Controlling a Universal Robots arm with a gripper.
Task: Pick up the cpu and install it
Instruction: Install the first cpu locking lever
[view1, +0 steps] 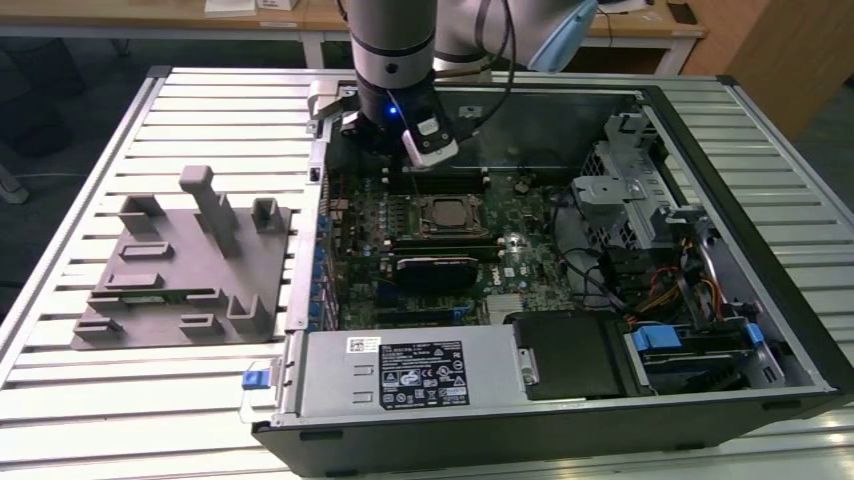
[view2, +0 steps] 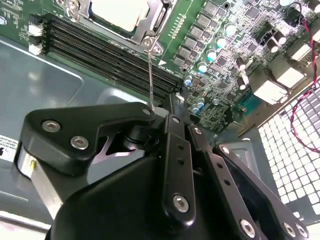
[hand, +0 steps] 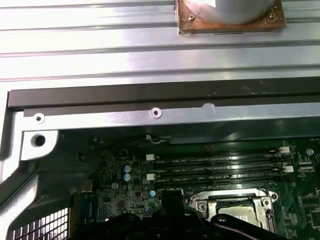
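Observation:
The cpu lies flat inside the black-framed socket on the motherboard of the open computer case, its silver top showing. In both wrist views the cpu sits within the socket's metal frame. A thin metal socket lever stands up from the frame's corner toward my gripper. My gripper hangs over the case's far side, above the memory slots and just beyond the socket. Its black linkages show in both wrist views. It holds no chip that I can see.
A gray plastic fixture block stands on the slatted table at the exterior view's left. Inside the case are a power supply at the front, a drive cage at the right, and a black heatsink. The case wall rims the board.

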